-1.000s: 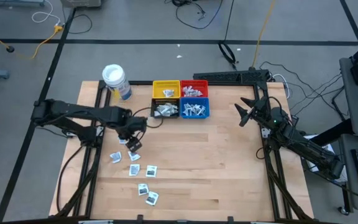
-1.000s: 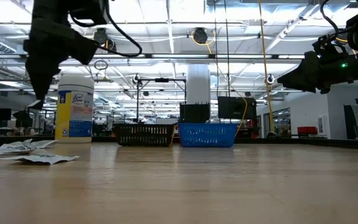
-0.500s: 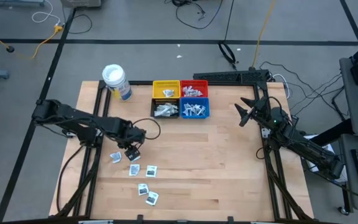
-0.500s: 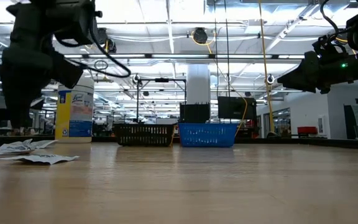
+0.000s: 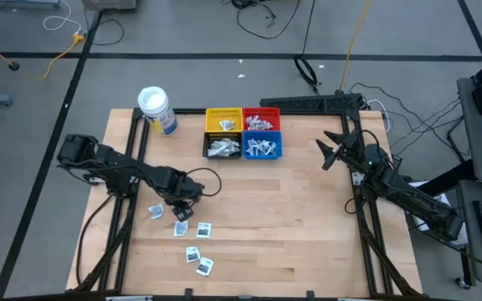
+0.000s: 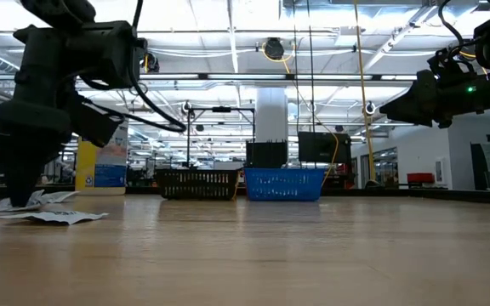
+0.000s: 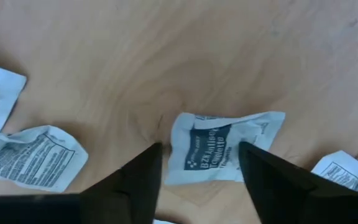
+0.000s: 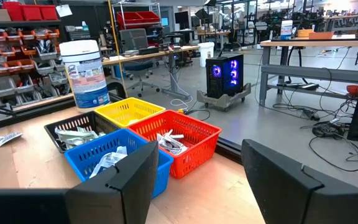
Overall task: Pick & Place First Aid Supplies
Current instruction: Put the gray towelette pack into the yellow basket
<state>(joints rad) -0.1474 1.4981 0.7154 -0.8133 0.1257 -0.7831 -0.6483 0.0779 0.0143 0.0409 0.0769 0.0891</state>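
Note:
Several small white first aid packets lie flat on the wooden table at its near left. My left gripper points straight down, low over them and open. In the left wrist view its fingers stand on either side of one packet with a blue mark, which lies flat on the wood. In the low view the gripper reaches down to the packets. My right gripper waits open at the table's right, held level and clear of everything.
Four small bins stand at the far middle, with packets inside: yellow, red, black and blue. A white-lidded round jar stands at the far left. More packets lie around the left gripper.
My left gripper has come down and toward the table's near edge, from above the table to just over the loose packets. It still points down. The packets have not moved.

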